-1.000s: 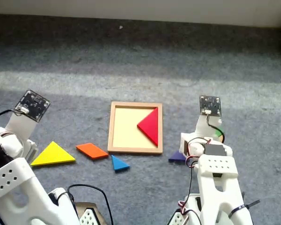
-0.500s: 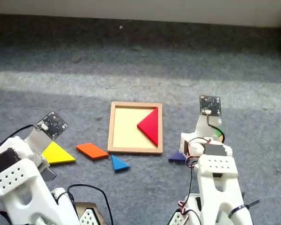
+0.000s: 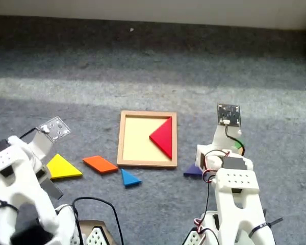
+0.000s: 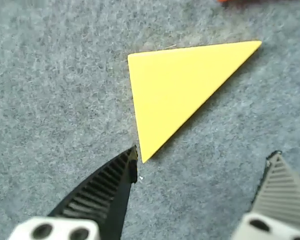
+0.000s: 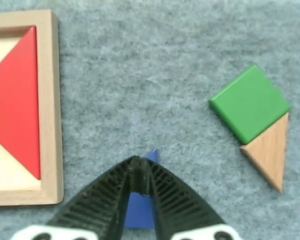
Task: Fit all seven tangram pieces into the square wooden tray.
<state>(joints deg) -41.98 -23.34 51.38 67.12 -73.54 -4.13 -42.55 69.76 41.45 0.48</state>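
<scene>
Since the tray (image 3: 121, 139) is the biggest thing on the carpet, I'll start there. It sits mid-table with just the red triangle (image 3: 164, 137) in it, tucked against the 3 o'clock wall, so most of the job is left.

The one I'm lined up for is the yellow triangle (image 3: 64, 167). It's flat on the carpet at about 8 o'clock from the tray, well apart from it, with the orange piece (image 3: 100, 164) in between. From overhead its long edge runs roughly 9-to-3, with the point up at 12.

My left gripper (image 4: 204, 154) is by far the nearer one. It's spread wide with nothing in it, and one fingertip (image 4: 132, 156) is right at the triangle's near corner. The other finger is out over bare carpet, so the piece sits ahead of the gap and off to one side, not between the fingers yet. I reckon I need to slide across and forward before closing.

My right gripper (image 5: 140, 164) is pinched tight, gripping nothing as far as I can tell. It's parked over the small purple piece (image 3: 193, 172) at 4 o'clock from the tray.

A second ago the left arm was up and back, with the whole yellow triangle showing from overhead. Now it's dropped in and hides the 9 o'clock corner. The right arm and the pieces haven't budged.
</scene>
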